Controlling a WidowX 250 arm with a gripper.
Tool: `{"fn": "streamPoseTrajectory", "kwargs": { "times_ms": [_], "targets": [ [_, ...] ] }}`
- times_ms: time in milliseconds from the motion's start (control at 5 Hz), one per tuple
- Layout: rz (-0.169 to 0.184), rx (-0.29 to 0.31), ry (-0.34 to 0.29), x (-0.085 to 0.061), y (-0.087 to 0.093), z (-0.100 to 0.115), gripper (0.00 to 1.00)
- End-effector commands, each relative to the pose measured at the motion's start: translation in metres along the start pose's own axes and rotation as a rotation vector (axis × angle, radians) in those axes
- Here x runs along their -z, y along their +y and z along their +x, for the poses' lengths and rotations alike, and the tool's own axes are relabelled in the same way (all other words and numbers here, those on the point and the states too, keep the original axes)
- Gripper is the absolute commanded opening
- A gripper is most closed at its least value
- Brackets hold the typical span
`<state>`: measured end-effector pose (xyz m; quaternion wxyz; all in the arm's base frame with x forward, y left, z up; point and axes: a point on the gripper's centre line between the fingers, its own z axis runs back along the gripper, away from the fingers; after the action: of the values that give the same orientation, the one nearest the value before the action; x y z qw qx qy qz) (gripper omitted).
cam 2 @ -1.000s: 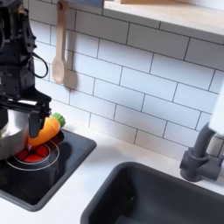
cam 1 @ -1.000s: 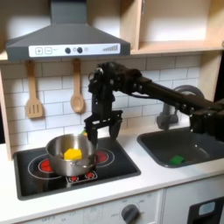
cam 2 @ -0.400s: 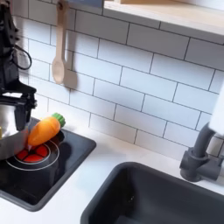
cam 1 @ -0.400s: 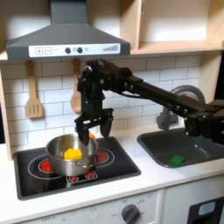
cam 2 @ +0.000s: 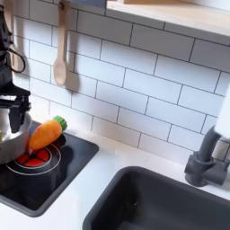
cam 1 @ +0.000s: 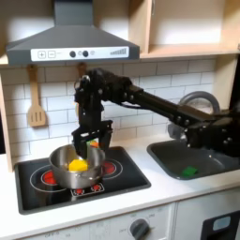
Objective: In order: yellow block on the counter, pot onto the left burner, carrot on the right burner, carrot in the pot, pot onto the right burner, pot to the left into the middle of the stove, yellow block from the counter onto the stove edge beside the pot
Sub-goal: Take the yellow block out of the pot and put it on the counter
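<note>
In the first exterior view the pot (cam 1: pixel 72 166) sat in the middle of the stove (cam 1: pixel 37 192) with the yellow block (cam 1: pixel 78 165) lying inside it, and the gripper (cam 1: pixel 90 142) hung just above the block with its jaws spread wide, holding nothing. In the second exterior view the pot (cam 2: pixel 11 135) was cut off at the second exterior view's left edge. The carrot (cam 2: pixel 43 133) lay just beside it on a red burner (cam 2: pixel 38 159), its long axis tilted, green end up toward the tiled wall (cam 2: pixel 135 85).

You have open room above the round shiny steel pot (cam 1: pixel 69 165); its low walls ring the small yellow block (cam 1: pixel 78 165). In the second exterior view, the orange carrot (cam 2: pixel 43 134) crowds its right side.
</note>
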<state>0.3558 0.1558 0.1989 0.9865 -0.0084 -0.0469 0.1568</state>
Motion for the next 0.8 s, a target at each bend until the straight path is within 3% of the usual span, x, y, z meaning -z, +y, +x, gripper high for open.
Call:
{"fn": "streamPoseTrajectory", "kwargs": {
  "times_ms": [0,200,400,600],
  "targets": [
    [0.033,-0.02,0.023,0.019,0.01,0.021,1.0],
    [0.048,-0.008,0.047,0.026,0.009,0.021,1.0],
    [0.017,-0.011,0.077,0.025,0.009,0.014,1.0],
    [0.019,0.013,0.1,0.024,0.007,0.007,1.0]
  ]
}}
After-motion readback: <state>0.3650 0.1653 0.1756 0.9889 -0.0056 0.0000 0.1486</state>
